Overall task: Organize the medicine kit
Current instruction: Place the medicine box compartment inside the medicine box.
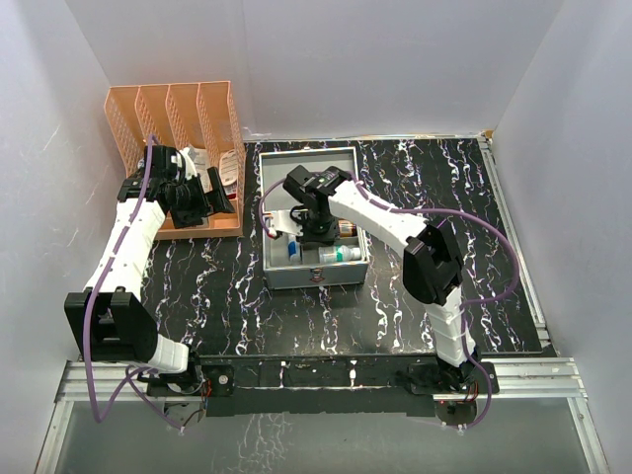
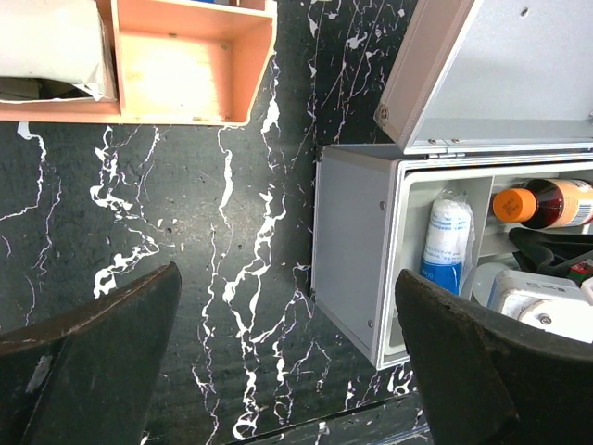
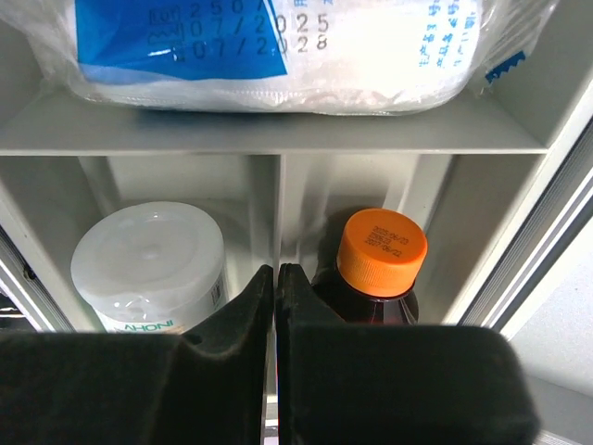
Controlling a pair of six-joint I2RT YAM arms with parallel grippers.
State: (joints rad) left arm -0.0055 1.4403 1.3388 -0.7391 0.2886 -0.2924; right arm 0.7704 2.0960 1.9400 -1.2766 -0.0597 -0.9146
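— Locating the medicine kit (image 1: 316, 274)?
— Lying mid-way across the table (image 1: 197, 286), with lid (image 1: 306, 168) open.
— Gripping anything with the right gripper (image 3: 276, 271)?
— Nothing; hanging pinched together over the divider (image 3: 276, 185) between white jar (image 3: 148, 260) and orange-capped bottle (image 3: 380, 255).
— Gaping wide with the left gripper (image 2: 285, 278), beside the kit.

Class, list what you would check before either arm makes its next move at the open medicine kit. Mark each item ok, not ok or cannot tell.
1. Lid of the medicine kit open: ok.
2. Right gripper shut, nothing between its fingers: ok.
3. Right gripper clear of the orange-capped bottle: cannot tell.
4. Left gripper open and empty: ok.
5. Left gripper apart from the medicine kit: ok.
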